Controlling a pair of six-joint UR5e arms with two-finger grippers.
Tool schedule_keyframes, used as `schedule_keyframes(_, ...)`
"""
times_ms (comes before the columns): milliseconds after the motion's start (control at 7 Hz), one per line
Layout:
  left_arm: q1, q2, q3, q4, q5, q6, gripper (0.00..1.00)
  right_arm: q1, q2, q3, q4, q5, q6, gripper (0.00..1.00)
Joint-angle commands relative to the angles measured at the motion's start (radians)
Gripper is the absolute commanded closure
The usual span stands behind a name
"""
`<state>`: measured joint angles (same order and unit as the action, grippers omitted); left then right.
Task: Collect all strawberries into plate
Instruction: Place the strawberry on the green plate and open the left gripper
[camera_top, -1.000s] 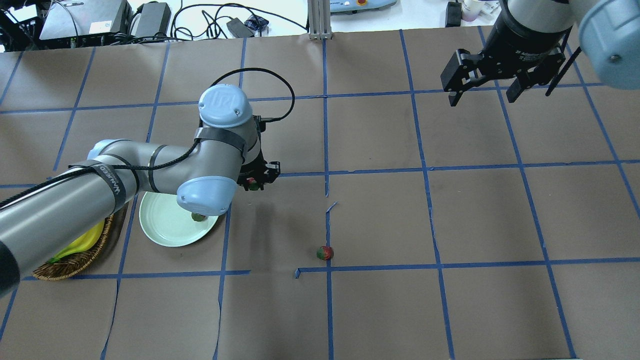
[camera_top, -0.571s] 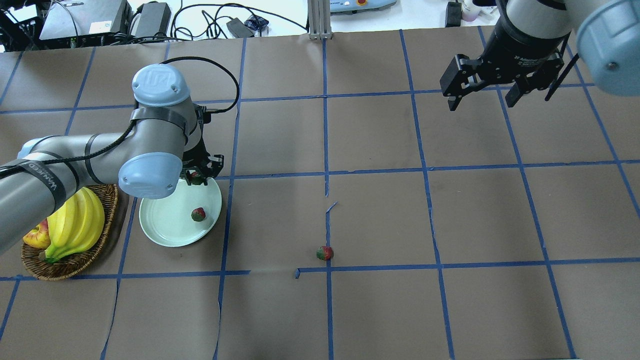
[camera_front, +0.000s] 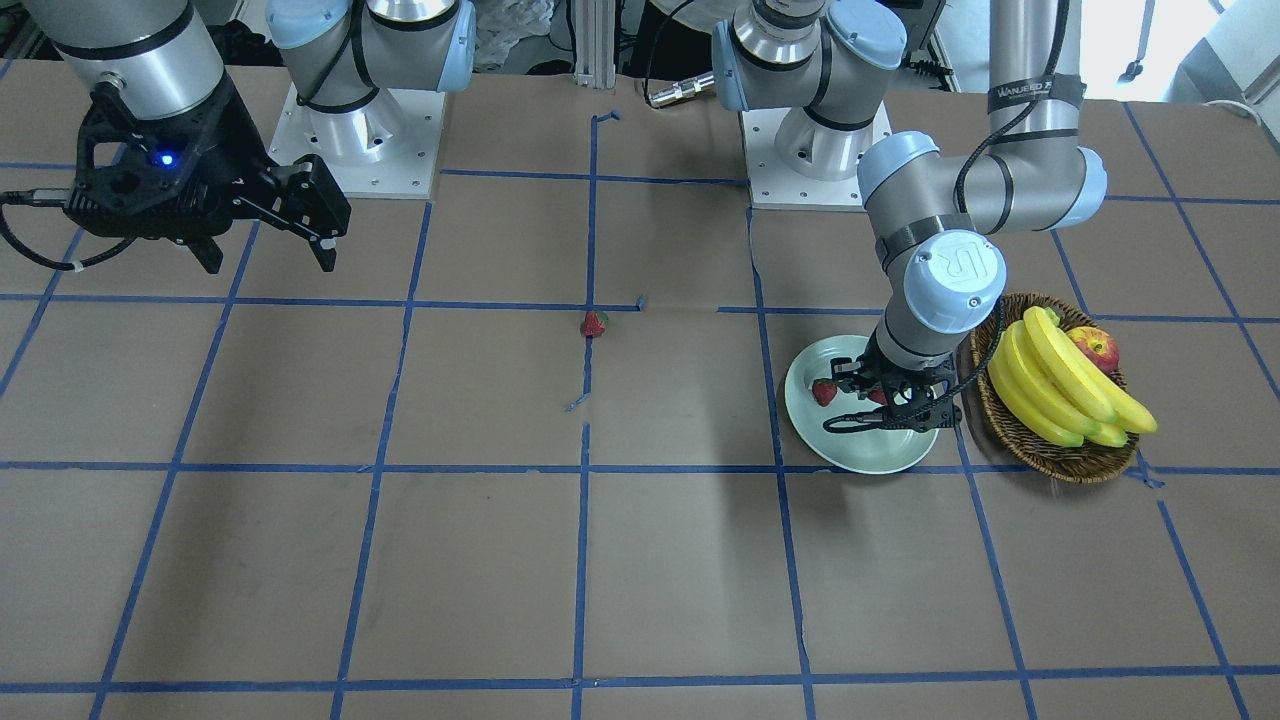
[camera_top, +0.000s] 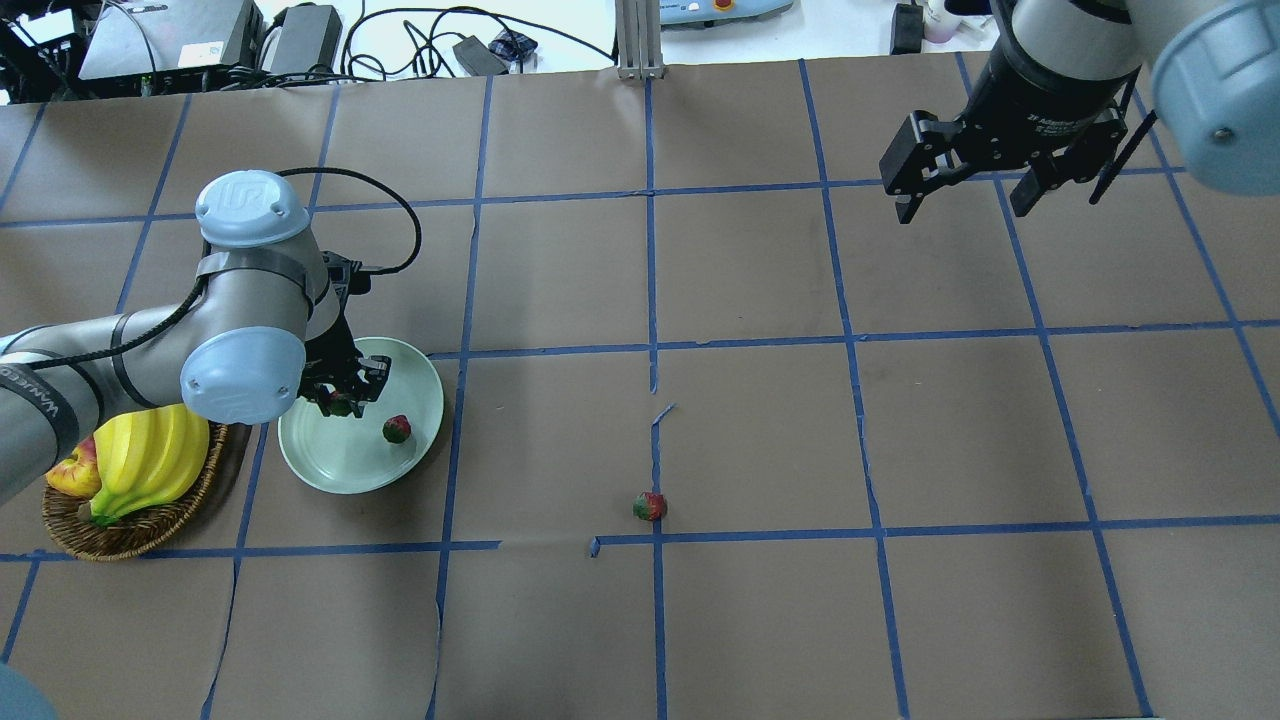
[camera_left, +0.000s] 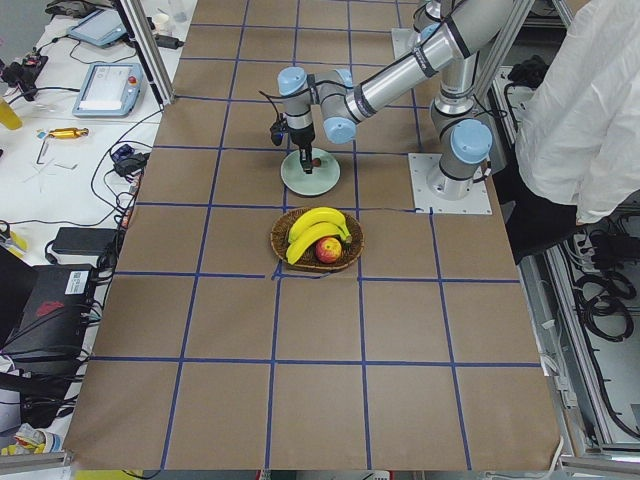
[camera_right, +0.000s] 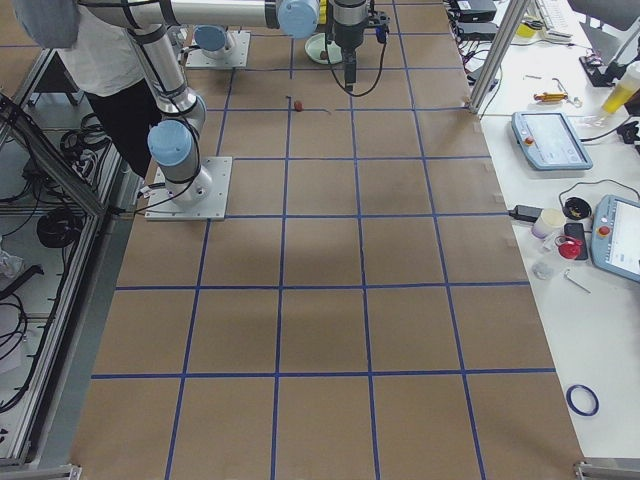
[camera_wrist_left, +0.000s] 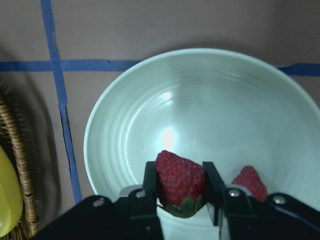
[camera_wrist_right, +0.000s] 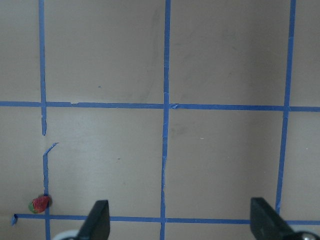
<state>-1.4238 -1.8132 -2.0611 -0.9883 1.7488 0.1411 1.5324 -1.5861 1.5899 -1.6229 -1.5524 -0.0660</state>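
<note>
The pale mint plate (camera_top: 340, 462) lies at the left of the table. One strawberry (camera_top: 397, 429) rests in it. My left gripper (camera_top: 344, 402) is shut on a second strawberry (camera_wrist_left: 180, 179) and holds it just over the plate's inside; the wrist view shows the plate (camera_wrist_left: 200, 95) below and the resting strawberry (camera_wrist_left: 250, 182) beside it. A third strawberry (camera_top: 649, 506) lies on the brown paper near the table's middle and also shows in the right wrist view (camera_wrist_right: 40, 204). My right gripper (camera_top: 963, 205) is open and empty, high over the far right.
A brown wicker basket (camera_top: 140, 532) with bananas (camera_top: 150, 455) and an apple (camera_top: 70, 476) stands just left of the plate, close to my left arm. Blue tape lines grid the brown paper. Cables and devices lie beyond the far edge.
My left arm has swung left with the strawberry, from the plate's right side to over the plate's inside. The right arm has barely moved.
</note>
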Motion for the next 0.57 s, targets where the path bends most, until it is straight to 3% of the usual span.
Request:
schedule_keyframes(0, 0.003, -0.004, -0.037, 0.004, -0.015, 0.012, 0.88, 0.000, 0.000, 0.001, 0.000, 0.000, 0.000, 0.00)
schedule_keyframes(143, 0.003, -0.008, -0.036, 0.017, -0.022, 0.012, 0.03, 0.000, 0.000, 0.001, 0.000, 0.000, -0.001, 0.00)
schedule_keyframes(429, -0.003, 0.003, -0.001, 0.043, -0.025, 0.028, 0.00, 0.000, 0.000, 0.001, 0.000, 0.002, 0.003, 0.00)
